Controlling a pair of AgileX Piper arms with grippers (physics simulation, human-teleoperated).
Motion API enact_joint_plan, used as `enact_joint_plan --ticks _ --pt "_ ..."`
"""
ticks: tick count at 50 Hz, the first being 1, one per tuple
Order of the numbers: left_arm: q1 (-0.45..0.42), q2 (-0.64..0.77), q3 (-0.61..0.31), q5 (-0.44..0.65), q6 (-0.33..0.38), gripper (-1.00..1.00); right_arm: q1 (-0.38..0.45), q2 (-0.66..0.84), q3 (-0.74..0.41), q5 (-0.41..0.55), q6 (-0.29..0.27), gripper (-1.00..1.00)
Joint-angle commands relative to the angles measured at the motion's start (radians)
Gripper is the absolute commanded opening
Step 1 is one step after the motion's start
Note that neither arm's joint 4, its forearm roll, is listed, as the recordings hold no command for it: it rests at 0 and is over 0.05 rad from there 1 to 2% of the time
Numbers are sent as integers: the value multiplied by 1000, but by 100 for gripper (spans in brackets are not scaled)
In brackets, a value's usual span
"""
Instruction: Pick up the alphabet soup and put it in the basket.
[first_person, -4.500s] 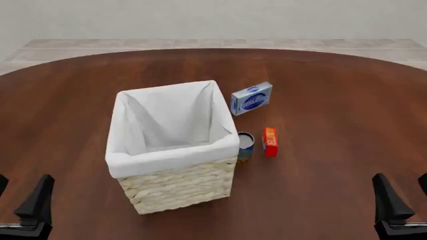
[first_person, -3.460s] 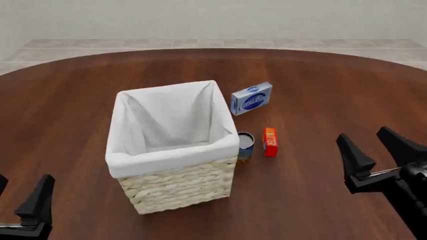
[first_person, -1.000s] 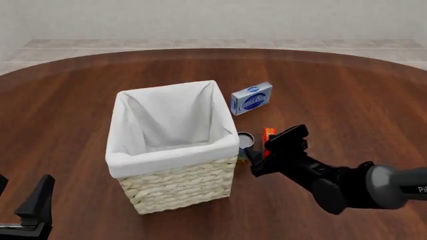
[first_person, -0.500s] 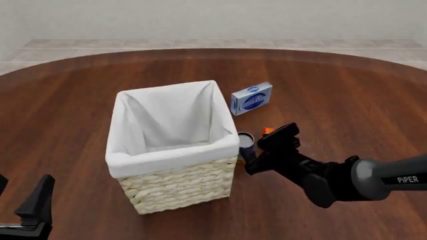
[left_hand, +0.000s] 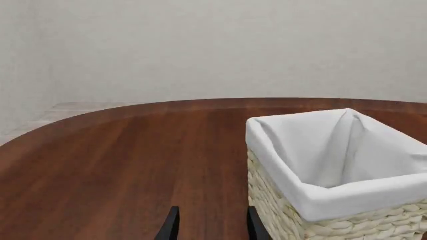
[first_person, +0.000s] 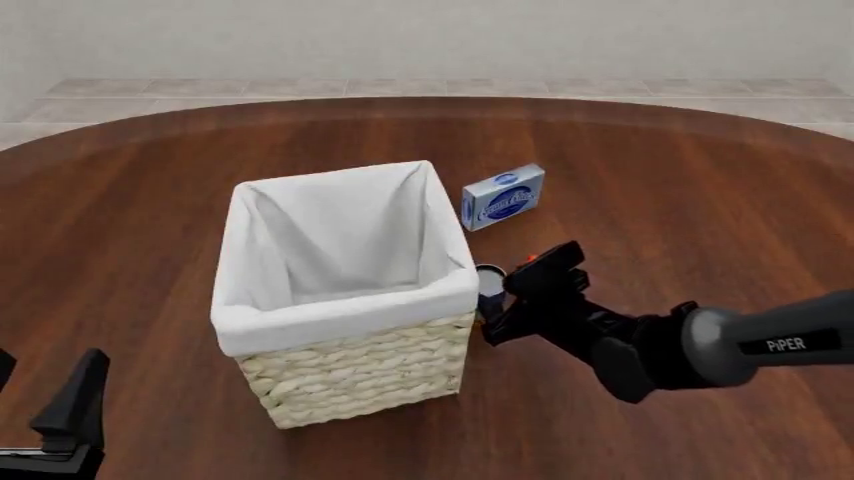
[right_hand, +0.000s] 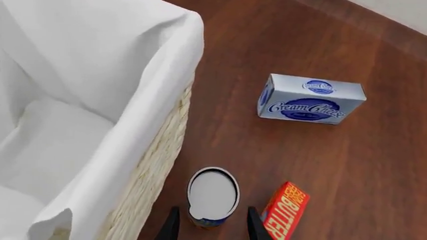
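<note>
Your right tool (first_person: 514, 293) hangs over the alphabet soup (right_hand: 212, 196), its two fingers spread apart and gripping nothing. In the right wrist view the can's silver top sits squarely between the two dark fingertips (right_hand: 171, 226), which flank its near edge without clearly touching it. The can stands upright on the dark wood desk (first_person: 694, 190), just beside the wicker wall of the basket (first_person: 358, 370) and apart from it by a thin strip of wood. From the front, only a sliver of the can shows between the basket's corner and your tool. The red-orange butter box (right_hand: 283, 212) stands close on the can's other side, and the blue-and-white cream cheese box (right_hand: 311, 100) lies farther off across the desk. Your left tool (left_hand: 209, 231) sits low at the near left of the desk, fingers parted and empty, well apart from the can, with the basket's white-lined rim just ahead of it.
</note>
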Motion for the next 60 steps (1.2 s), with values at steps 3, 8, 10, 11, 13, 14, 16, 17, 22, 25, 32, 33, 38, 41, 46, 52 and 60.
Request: enact_joint_plan --ticks 3,8,10,11,13,14,16,17,22,25,32,33,38,41,46,52,60 --pt "0 0 0 0 0 100 -1 14 -22 14 -10 100" --pt "0 0 0 0 0 100 3 14 -17 13 -9 100" --pt "0 0 0 0 0 100 5 19 -19 11 -9 100" --pt "0 0 0 0 0 100 6 22 -20 11 -9 100" --pt "0 0 0 0 0 100 5 31 -27 11 -10 100" --pt "0 0 0 0 0 100 2 36 -30 11 -14 100" --pt "0 0 0 0 0 100 -2 42 -35 12 -14 100" --pt "0 0 0 0 0 100 -3 45 -37 11 -15 100" --pt "0 0 0 0 0 100 -4 58 -49 14 -15 100" --pt "0 0 0 0 0 100 -7 63 -55 13 -16 100" --pt "0 0 0 0 0 100 -10 81 -73 16 -19 100" --pt "0 0 0 0 0 100 -10 82 -75 17 -16 100" --pt "0 0 0 0 0 100 -13 94 -92 21 -17 100" --pt "0 0 0 0 0 100 -13 98 -98 23 -16 100" --pt "0 0 0 0 0 100 -11 98 -96 20 -14 100" --pt "0 0 0 0 0 100 -5 112 -102 17 -7 100" --pt "0 0 0 0 0 100 0 121 -95 9 -6 100"
